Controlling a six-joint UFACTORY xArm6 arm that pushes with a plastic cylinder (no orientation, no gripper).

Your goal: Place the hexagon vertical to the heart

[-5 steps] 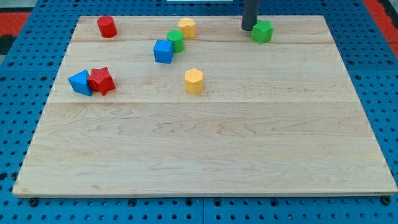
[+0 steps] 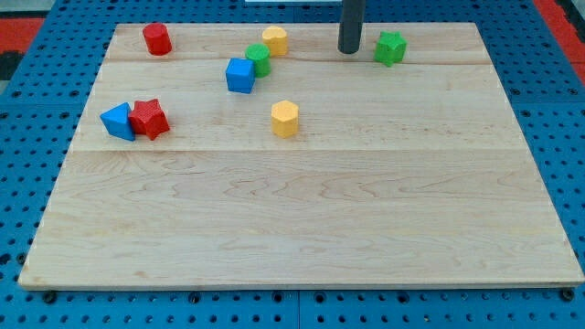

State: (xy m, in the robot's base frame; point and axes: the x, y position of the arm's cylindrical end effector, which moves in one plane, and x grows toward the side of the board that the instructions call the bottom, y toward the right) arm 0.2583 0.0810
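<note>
A yellow hexagon (image 2: pixel 285 118) lies left of the board's middle. A yellow heart-like block (image 2: pixel 274 40) lies near the view's top, almost straight above the hexagon. My tip (image 2: pixel 349 50) stands on the board near the top, right of the yellow heart and just left of a green block (image 2: pixel 390 47), apart from both. The hexagon is well below and left of the tip.
A green round block (image 2: pixel 259 59) touches a blue cube (image 2: pixel 240 75) just below-left of the heart. A red block (image 2: pixel 157 38) sits top left. A blue triangle (image 2: pixel 118 121) and a red star-like block (image 2: pixel 149 119) touch at the left. The wooden board (image 2: pixel 311 228) lies on a blue pegboard.
My tip has moved left, away from the green block it was touching. The green block sits slightly further right. The other blocks have not moved.
</note>
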